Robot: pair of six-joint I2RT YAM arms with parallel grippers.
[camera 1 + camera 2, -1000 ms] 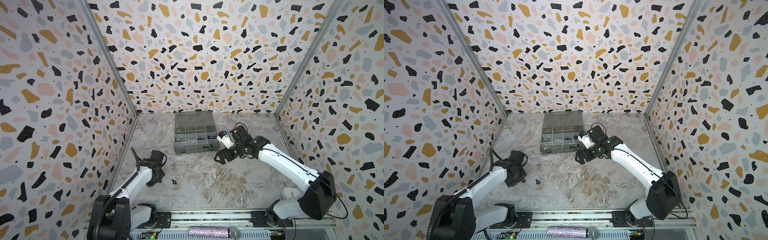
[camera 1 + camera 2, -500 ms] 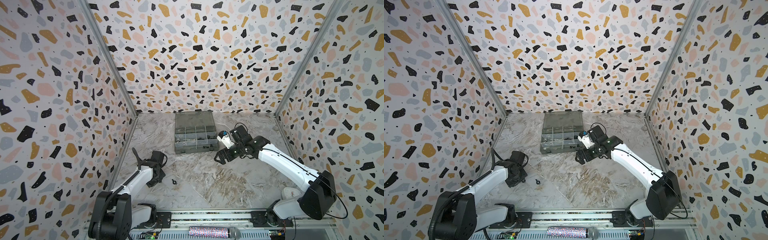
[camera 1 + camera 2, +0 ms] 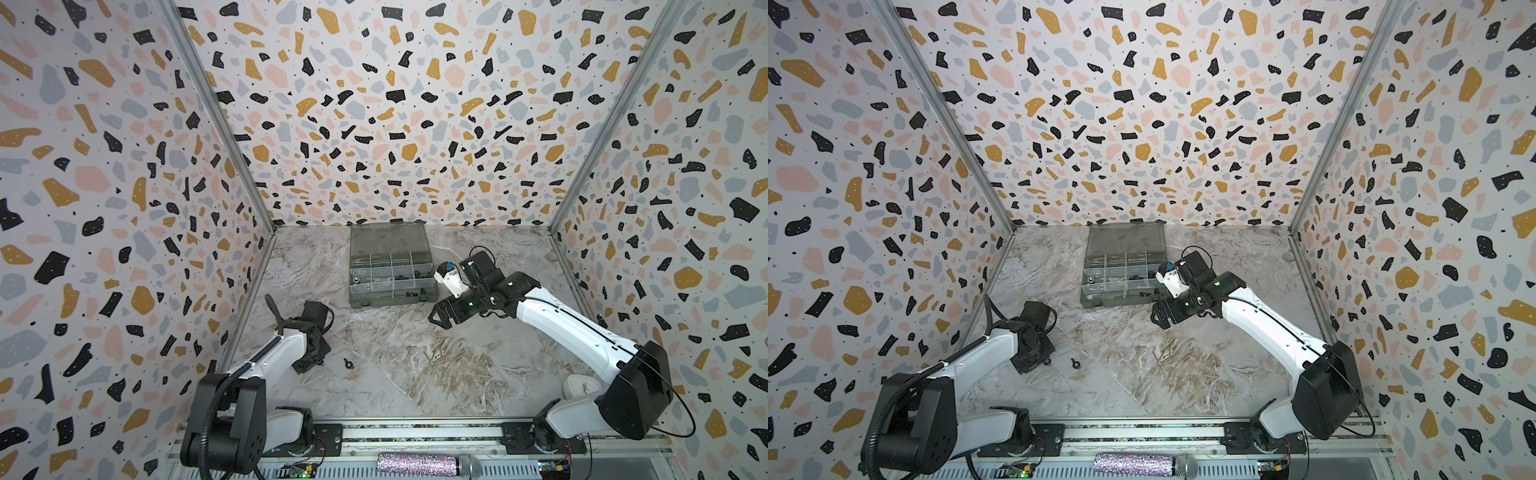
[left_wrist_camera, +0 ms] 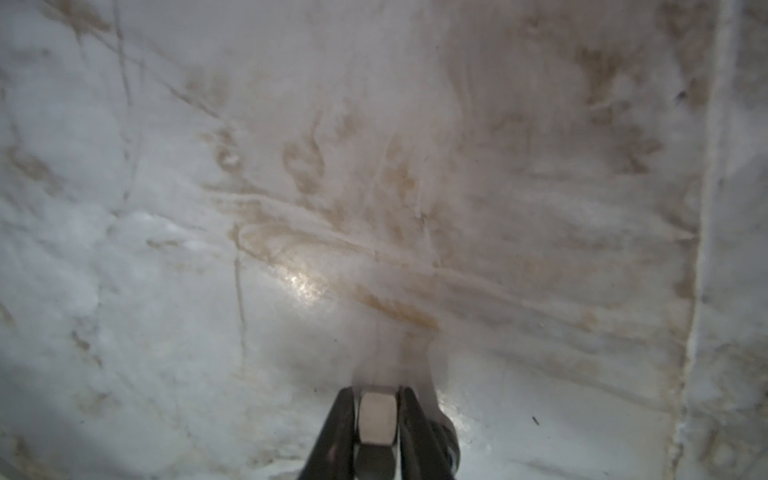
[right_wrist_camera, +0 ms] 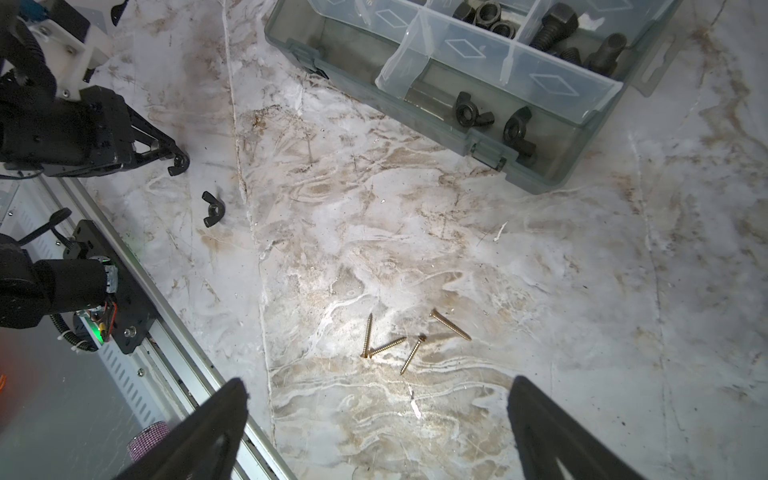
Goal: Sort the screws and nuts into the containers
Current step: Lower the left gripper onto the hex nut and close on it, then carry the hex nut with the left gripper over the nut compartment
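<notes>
Near the front-left corner of the table (image 3: pixel 415 374), our left gripper (image 4: pixel 377 395) has just clamped tight on a silver hex nut (image 4: pixel 376 424), so we judge it ready to carry to the organizer box (image 3: pixel 386 241) at the back edge, while our right gripper (image 5: pixel 376 384) hangs with fingers spread apart.

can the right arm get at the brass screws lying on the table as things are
Probably yes. The right pincer stands open and empty, and the four brass screws lie loose on bare table just ahead of it, with nothing between; the organizer box sits farther off.
</notes>
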